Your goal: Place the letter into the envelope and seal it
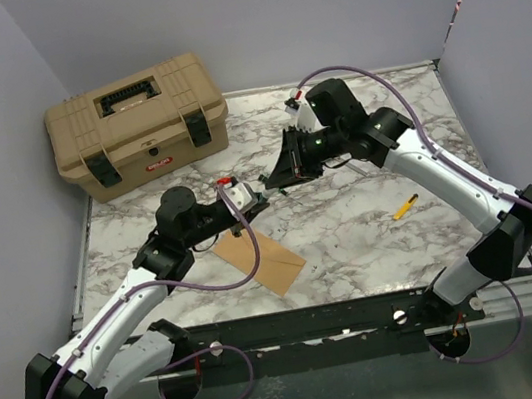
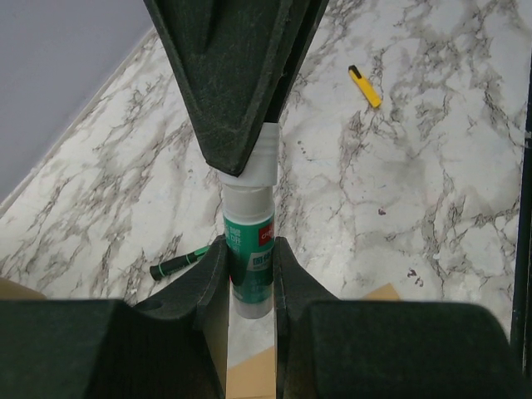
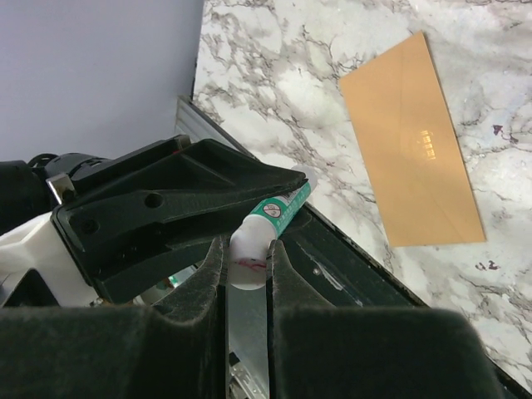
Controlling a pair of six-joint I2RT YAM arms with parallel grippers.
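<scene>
Nearest the arm bases, the envelope [image 1: 261, 260] is seen lying flat on the marbled surface [image 1: 374, 243], at about 6 o'clock from its middle in the top view, turned at a slant, with the left arm's purple cable [image 1: 250, 253] looped over its far end. Faint diagonal fold lines are shown on it in the right wrist view, but whether it is sealed cannot be told. Just beyond it, near the middle of the surface, the two arms are brought tip to tip around one glue stick [image 2: 249, 258]. The left pincer [image 2: 249, 278] is closed narrowly on the green-labelled body of the stick, its fingers [image 2: 210, 274] pressed against both sides. The right pincer [image 3: 248, 259] is closed just as narrowly on the stick's white end, which is gripped from 12 o'clock in the left wrist view. A green pen [image 2: 178, 263] is seen lying on the surface at 9 o'clock of the stick in that view. A small yellow item with a black end [image 1: 405, 206] lies well apart at about 4 o'clock. Farthest off, a closed tan case with black latches [image 1: 138, 124] is set at 10 o'clock, against the back wall.
</scene>
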